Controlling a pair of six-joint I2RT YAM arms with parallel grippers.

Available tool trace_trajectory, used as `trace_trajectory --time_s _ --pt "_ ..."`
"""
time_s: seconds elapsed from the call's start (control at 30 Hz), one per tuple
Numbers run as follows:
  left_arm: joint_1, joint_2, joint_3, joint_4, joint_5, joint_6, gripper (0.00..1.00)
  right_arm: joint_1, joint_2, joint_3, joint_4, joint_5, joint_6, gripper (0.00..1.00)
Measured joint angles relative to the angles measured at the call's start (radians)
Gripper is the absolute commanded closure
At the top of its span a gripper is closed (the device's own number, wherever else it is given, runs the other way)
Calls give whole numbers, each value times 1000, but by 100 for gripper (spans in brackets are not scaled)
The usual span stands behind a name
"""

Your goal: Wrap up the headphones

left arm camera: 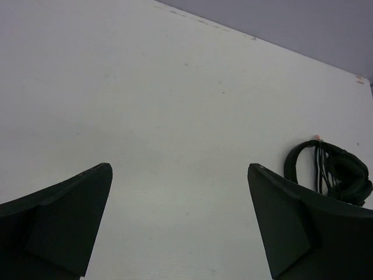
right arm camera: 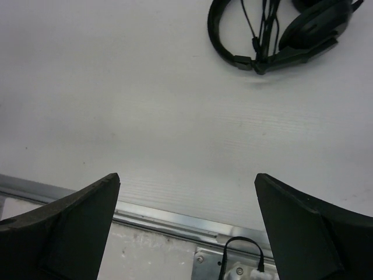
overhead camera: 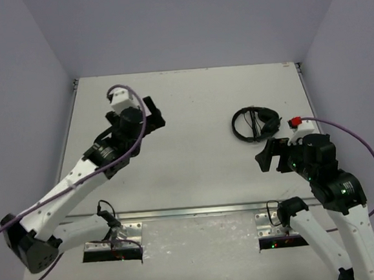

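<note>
The black headphones lie on the white table right of centre, folded into a compact bundle with the thin cable running across the headband ring. My right gripper hovers just in front of them, open and empty; in the right wrist view the headphones sit at the top right, well beyond the gripper. My left gripper is far to the left of them, open with nothing between its fingers. In the left wrist view the headphones show at the right edge, partly hidden behind the right finger.
A metal rail runs along the table's near edge, with the arms' mounting plates below it. Purple cables loop off both wrists. Grey walls close the table on the left, back and right.
</note>
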Motion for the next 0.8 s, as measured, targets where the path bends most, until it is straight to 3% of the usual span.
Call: trace_trajectory --time_s 0.13,0.3,0.5,0.8 --pt "20 -330 -120 -150 -97 50 0 0 -3 93 -66 107 -23 1" --pt "20 -601 -219 -253 -141 142 0 0 -20 109 -81 158 -53 1" --pt "20 -713 -309 -261 -141 178 0 0 -34 44 -73 154 -60 1" --pt "23 -730 -332 -270 -147 163 0 0 44 -42 32 134 -54 1"
